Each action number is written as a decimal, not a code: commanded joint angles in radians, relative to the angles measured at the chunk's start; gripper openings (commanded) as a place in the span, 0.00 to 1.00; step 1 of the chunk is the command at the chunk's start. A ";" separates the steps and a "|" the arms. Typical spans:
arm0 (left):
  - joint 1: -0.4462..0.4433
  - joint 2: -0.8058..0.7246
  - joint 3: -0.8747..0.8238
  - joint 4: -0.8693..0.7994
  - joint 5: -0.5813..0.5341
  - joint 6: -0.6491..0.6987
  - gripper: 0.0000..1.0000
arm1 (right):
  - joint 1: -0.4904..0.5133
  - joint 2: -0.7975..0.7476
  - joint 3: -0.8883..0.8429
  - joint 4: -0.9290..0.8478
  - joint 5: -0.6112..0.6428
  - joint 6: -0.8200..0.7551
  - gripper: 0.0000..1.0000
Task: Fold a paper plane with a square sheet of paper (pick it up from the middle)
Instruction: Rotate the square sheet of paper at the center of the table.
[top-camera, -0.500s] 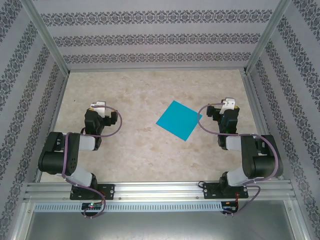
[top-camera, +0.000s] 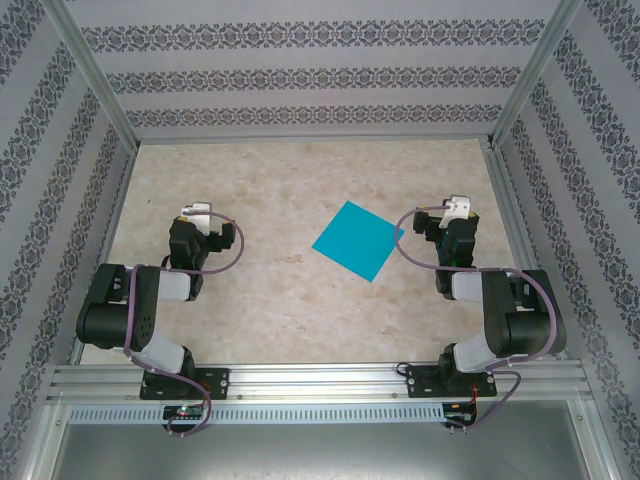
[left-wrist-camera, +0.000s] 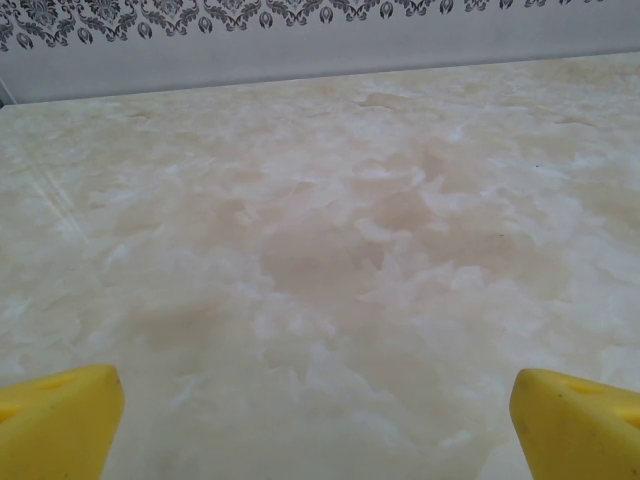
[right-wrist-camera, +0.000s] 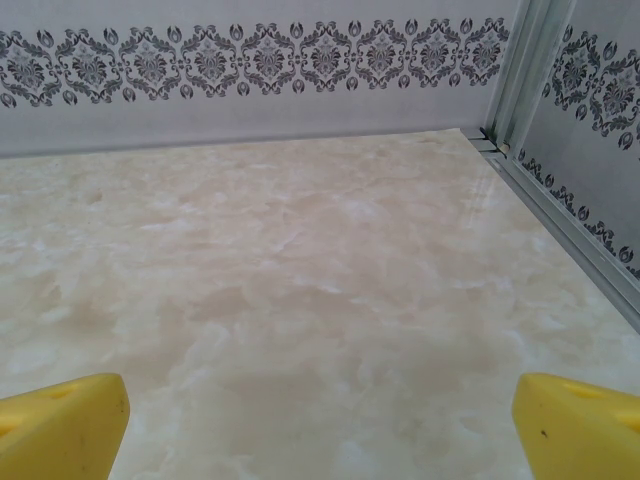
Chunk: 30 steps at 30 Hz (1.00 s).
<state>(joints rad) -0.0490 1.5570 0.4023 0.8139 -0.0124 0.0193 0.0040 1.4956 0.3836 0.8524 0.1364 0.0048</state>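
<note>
Both arms are sitting tucked at the near side of the marbled beige tabletop (top-camera: 280, 300). Nothing is in hand.

Left gripper (left-wrist-camera: 320, 430): jaws are standing wide apart, with the yellow fingertips (left-wrist-camera: 55, 425) at the bottom corners of the wrist view and bare table between them. Right gripper (right-wrist-camera: 320, 425): same, spread wide and gripping nothing.

The thin turquoise-blue square sheet of paper (top-camera: 357, 241) is lying flat on the table between the two arms, right of centre. It's much nearer my right arm. In the top view its right corner is coming close to that arm's cable loop; I can't tell if they touch.

Orientation: it's sitting as a diamond, with one corner pointing far, one near and slightly right, and one to each side. It's square, so there's no real long axis. The far-near diagonal is leaning a little to the right toward the near end. It isn't folded yet, so the task is looking barely started.

Step in hand, as I'm reading it, is the approach for the mid-sheet pick. Plan:
- I'm taking it with the right arm, since it's the closer one.
- I'm swinging left and coming down over the centre, not an edge.
- I'm keeping the jaws apart until both tips are pressing on the paper, then closing slowly so the sheet buckles up into a ridge I can pinch.
- Risk: flat thin paper on a hard top may just slide or crumple, so I'm going for light downforce.
</note>
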 joint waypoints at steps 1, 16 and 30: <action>-0.008 0.004 0.017 0.007 0.001 0.012 1.00 | -0.007 0.003 0.006 0.019 -0.015 -0.002 0.98; -0.009 -0.100 0.060 -0.149 -0.101 -0.029 1.00 | 0.050 -0.196 0.061 -0.256 0.083 -0.031 0.98; -0.009 -0.296 0.473 -0.991 -0.193 -0.263 1.00 | 0.134 -0.344 0.354 -0.841 -0.055 0.443 0.98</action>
<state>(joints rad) -0.0490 1.2640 0.7971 0.0982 -0.1925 -0.1699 0.1204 1.1023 0.6724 0.1616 0.1799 0.3157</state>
